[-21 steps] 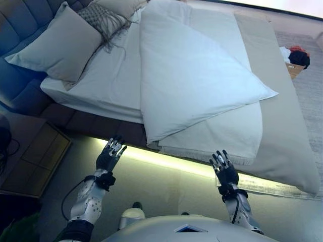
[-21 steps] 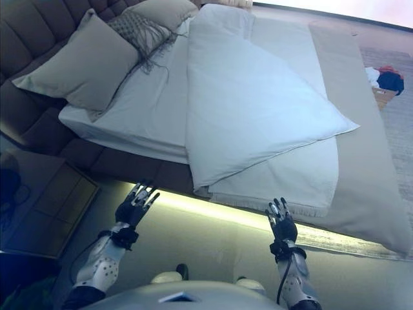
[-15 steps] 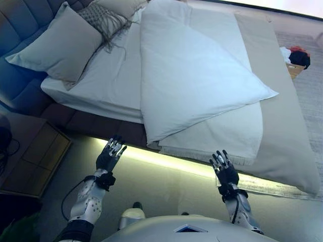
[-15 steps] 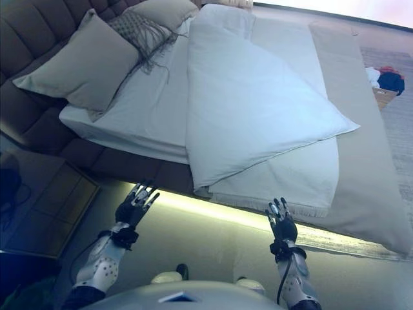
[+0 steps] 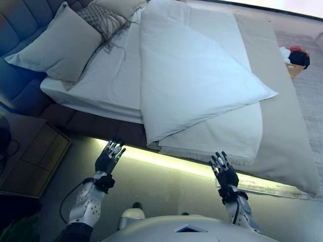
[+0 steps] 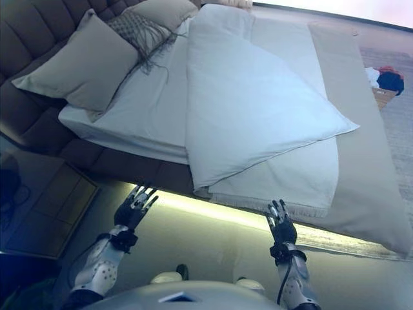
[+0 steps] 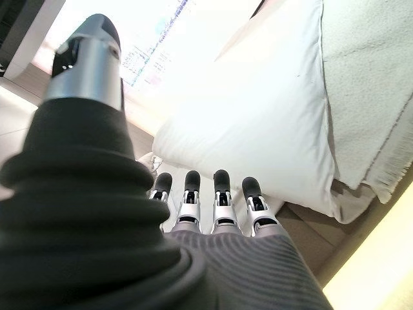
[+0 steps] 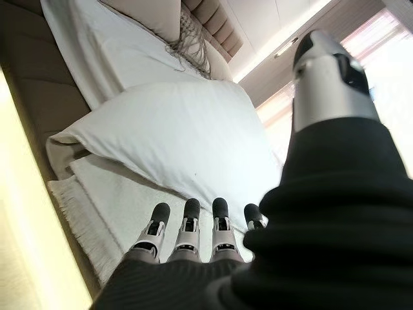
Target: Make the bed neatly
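The bed (image 5: 282, 151) lies ahead with a white duvet (image 5: 186, 75) folded back into a triangle, its corner pointing toward the foot side. Under the fold a cream fringed blanket (image 5: 222, 136) shows, hanging near the bed's near edge. A grey pillow (image 5: 60, 45) and a fringed cushion (image 5: 103, 20) rest at the headboard end. My left hand (image 5: 109, 157) is open, held above the floor just short of the bed's side. My right hand (image 5: 224, 174) is open too, below the blanket's fringe, touching nothing.
A wooden nightstand (image 5: 33, 159) stands at the left by the headboard (image 5: 12, 25). A lit strip runs under the bed frame (image 5: 166, 161). A box with clothes (image 5: 295, 60) sits on the floor beyond the bed at the far right.
Both hands have sunk very slightly lower in the eye views; the bedding has not moved.
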Robot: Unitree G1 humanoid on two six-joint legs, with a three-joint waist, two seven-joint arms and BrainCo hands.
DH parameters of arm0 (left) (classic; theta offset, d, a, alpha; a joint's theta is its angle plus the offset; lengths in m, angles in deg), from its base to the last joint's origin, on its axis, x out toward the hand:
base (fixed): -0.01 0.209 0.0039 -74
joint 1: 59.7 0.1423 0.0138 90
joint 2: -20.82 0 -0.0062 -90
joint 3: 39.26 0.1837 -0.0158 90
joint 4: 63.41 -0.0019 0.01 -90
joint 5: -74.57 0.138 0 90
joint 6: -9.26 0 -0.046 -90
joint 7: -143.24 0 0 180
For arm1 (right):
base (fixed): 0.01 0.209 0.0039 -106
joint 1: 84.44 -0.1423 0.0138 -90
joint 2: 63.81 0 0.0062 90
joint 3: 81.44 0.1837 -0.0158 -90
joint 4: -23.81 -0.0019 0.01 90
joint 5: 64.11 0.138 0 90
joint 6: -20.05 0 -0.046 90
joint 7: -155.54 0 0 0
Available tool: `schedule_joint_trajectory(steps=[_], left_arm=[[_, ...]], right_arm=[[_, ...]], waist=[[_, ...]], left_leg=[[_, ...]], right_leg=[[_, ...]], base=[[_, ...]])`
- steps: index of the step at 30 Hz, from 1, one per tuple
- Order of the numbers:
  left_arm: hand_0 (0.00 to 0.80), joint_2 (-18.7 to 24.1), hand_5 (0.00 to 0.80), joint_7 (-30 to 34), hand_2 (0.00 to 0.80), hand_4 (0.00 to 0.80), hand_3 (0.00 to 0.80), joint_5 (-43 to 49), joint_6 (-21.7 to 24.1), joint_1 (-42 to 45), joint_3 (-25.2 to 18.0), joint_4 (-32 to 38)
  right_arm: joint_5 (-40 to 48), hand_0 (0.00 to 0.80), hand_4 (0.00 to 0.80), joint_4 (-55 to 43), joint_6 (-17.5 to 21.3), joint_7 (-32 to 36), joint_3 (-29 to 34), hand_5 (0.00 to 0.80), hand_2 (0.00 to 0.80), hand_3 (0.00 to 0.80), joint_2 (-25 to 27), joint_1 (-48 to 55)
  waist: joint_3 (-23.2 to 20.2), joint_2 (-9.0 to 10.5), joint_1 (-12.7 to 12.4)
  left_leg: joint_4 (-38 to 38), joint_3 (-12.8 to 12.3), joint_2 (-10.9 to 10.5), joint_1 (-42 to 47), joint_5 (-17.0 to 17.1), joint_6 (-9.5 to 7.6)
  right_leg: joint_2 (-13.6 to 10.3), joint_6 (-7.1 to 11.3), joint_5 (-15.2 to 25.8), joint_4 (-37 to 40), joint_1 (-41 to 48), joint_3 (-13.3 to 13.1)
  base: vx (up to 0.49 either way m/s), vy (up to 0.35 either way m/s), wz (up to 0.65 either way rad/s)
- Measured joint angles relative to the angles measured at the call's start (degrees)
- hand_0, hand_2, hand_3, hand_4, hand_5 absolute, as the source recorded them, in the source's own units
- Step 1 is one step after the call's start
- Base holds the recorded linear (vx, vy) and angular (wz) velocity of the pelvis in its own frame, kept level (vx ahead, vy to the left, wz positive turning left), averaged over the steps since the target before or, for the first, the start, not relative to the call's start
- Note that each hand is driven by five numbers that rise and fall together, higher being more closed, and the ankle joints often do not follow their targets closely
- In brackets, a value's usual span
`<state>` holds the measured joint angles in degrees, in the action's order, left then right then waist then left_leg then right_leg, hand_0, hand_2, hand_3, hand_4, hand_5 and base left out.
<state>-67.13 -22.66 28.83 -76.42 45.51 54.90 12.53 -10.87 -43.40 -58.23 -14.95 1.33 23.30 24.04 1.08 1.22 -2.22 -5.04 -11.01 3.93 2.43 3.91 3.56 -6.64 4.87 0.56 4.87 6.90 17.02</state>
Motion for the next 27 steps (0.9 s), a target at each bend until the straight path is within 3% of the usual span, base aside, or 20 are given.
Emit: schedule_joint_trajectory(steps=[6, 15, 18, 20, 22, 24, 27], left_arm=[[0.0, -0.27, 0.0, 0.56, 0.0, 0.0, 0.0, -0.14, 0.6, 1.02, -0.63, -0.11], [0.0, -0.47, 0.0, 2.15, 0.0, 0.0, 0.0, 0.0, -0.04, -1.41, 1.98, -0.65], [0.0, -0.69, 0.0, 2.15, 0.0, 0.0, 0.0, 0.06, -0.06, -4.35, 2.5, -2.31], [0.0, -0.64, 0.0, 2.12, 0.0, 0.0, 0.0, 0.09, -0.09, -6.04, 3.65, -3.36], [0.0, -0.28, 0.0, 1.9, 0.0, 0.0, 0.0, 0.07, -0.14, -6.42, 3.63, -3.39], [0.0, 0.93, 0.0, 1.42, 0.0, 0.0, 0.0, 0.04, -0.18, -6.01, 3.58, -3.57], [0.0, 1.89, 0.0, 0.02, 0.0, 0.0, 0.0, 0.0, -0.2, -6.1, 3.37, -4.01]], right_arm=[[0.27, 0.0, 0.0, 0.06, -1.4, 1.08, 0.21, 0.0, 0.0, 0.0, 1.59, -1.65], [0.42, 0.0, 0.0, -0.01, -1.37, -1.48, 0.31, 0.0, 0.0, 0.0, 1.15, -0.69], [0.43, 0.0, 0.0, -0.13, -0.32, -2.88, 0.21, 0.0, 0.0, 0.0, 0.98, -0.84], [0.46, 0.0, 0.0, -0.24, 0.5, -3.83, 0.17, 0.0, 0.0, 0.0, 1.49, -1.24], [0.53, 0.0, 0.0, -0.27, 0.99, -4.12, -0.5, 0.0, 0.0, 0.0, 1.18, -1.49], [0.51, 0.0, 0.0, -0.28, 1.0, -3.88, -1.82, 0.0, 0.0, 0.0, 0.96, -1.64], [0.48, 0.0, 0.0, -0.28, 1.0, -3.68, -1.89, 0.0, 0.0, 0.0, 0.95, -2.66]], waist=[[1.62, -0.22, -0.41], [3.54, -3.33, 0.1], [4.61, -3.69, 0.46], [5.67, -4.63, 1.42], [5.95, -4.47, 1.4], [5.95, -4.07, 1.18], [6.04, -3.15, 1.33]], left_leg=[[2.6, 0.31, -0.09, 0.31, -1.28, 0.51], [0.5, 0.68, -3.23, 1.94, -1.47, -1.85], [2.6, 2.34, -5.93, 1.75, -3.13, -4.13], [4.21, 4.78, -6.56, 1.66, -4.04, -5.58], [5.39, 5.42, -8.1, 2.44, -5.11, -7.22], [5.84, 5.76, -8.8, 2.97, -5.8, -8.03], [6.33, 5.96, -8.82, 2.86, -6.09, -8.38]], right_leg=[[0.16, 0.17, 0.32, 0.23, -1.07, -4.22], [-3.65, 2.27, -0.26, -2.26, -0.2, -3.63], [-7.08, 3.51, -4.52, -12.46, -2.71, -2.58], [-9.89, 2.8, -5.68, -25.73, -7.25, -2.6], [-13.02, 1.22, -4.57, -38.38, -13.07, -4.71], [-13.06, 0.66, -4.98, -42.69, -16.48, -5.68], [-10.55, 0.74, -5.48, -37.21, -19.28, -5.33]], base=[[-0.005, 0.086, -0.26], [0.05, 0.221, 0.05], [0.038, 0.306, 0.4], [0.11, 0.256, 0.62], [0.1, 0.117, 0.3], [0.094, -0.024, 0.15], [0.185, -0.165, 0.07]])
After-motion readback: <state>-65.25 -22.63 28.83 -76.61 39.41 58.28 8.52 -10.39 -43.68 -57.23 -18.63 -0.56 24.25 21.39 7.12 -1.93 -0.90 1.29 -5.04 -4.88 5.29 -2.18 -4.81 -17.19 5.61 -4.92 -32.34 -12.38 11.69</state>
